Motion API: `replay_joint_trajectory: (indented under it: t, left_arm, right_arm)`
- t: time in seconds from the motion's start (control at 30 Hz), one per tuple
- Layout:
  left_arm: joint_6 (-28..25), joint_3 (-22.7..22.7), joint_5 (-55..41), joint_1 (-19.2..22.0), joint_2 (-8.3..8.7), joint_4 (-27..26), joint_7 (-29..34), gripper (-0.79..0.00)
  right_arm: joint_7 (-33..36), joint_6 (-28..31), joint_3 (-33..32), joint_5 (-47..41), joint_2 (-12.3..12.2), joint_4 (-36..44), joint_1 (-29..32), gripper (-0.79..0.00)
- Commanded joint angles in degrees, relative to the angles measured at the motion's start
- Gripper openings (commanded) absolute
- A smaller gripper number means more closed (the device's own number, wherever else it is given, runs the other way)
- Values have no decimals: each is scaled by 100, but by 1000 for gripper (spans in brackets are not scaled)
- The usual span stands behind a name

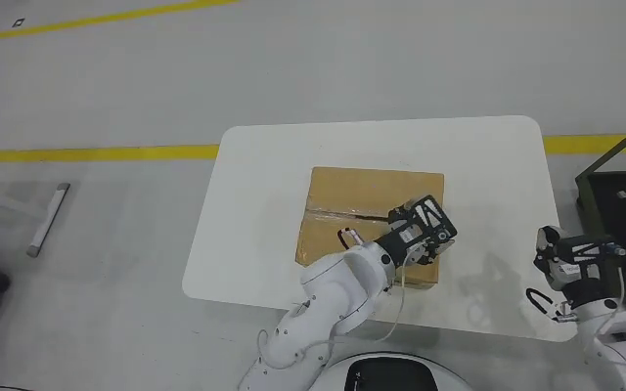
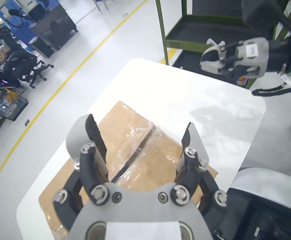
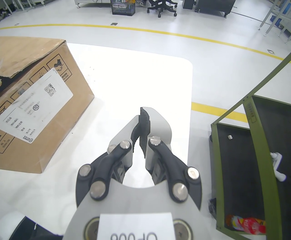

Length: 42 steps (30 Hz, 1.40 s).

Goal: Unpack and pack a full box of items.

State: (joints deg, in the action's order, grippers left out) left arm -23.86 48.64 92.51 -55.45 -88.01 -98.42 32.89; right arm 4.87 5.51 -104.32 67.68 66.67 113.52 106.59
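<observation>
My left arm [image 1: 333, 293] extends forward and in toward the centre. The left hand [image 2: 141, 128] points nearly level, fingers [image 2: 76, 136] spread wide. My right arm [image 1: 592, 327] sits far out to the right, well apart. The right hand [image 3: 141, 119] has its pads [image 3: 144, 128] closed together.

A pale grey, glossy floor [image 1: 293, 59] surrounds the white tabletop [image 1: 254, 195]. 1 yellow floor line [image 1: 108, 153] passes beneath the tabletop near its far edge. A green cart [image 3: 236, 163] with black shelves stands just beside the tabletop. Black office chairs [image 3: 161, 5] and dark cabinets [image 2: 52, 25] stand well beyond the tabletop.
</observation>
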Motion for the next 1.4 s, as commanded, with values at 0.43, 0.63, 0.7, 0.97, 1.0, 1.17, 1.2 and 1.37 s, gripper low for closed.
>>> replay_joint_trajectory:
  t: [0.43, 0.63, 0.7, 0.97, 1.0, 1.17, 1.2, 1.37]
  left_arm:
    - [270, -251, 80, 361, -130, 655, 554, -265]
    - [178, -306, 127, 386, -147, 580, 662, -62]
    - [147, -315, 120, 385, -152, 535, 706, -55]
    - [205, -287, 204, 440, -172, 720, 698, -385]
    - [212, -291, 213, 444, -176, 730, 693, -400]
    - [219, -314, 253, 450, -192, 739, 699, -459]
    - [218, -316, 264, 451, -195, 736, 696, -489]
    - [227, -289, 307, 447, -201, 737, 699, -696]
  right_arm:
    - [80, -97, -76, 108, 38, -25, 20, -785]
    - [103, -67, -65, 147, 50, -31, -14, -785]
    - [107, -64, -61, 153, 55, -35, -23, -785]
    - [103, -65, -51, 185, 74, -34, -38, -785]
    - [104, -63, -56, 186, 76, -33, -35, -785]
    - [90, -61, -89, 182, 88, -39, -27, -785]
    - [98, -58, -92, 179, 90, -36, -26, -785]
    - [111, -32, -82, 205, 101, -32, -25, -785]
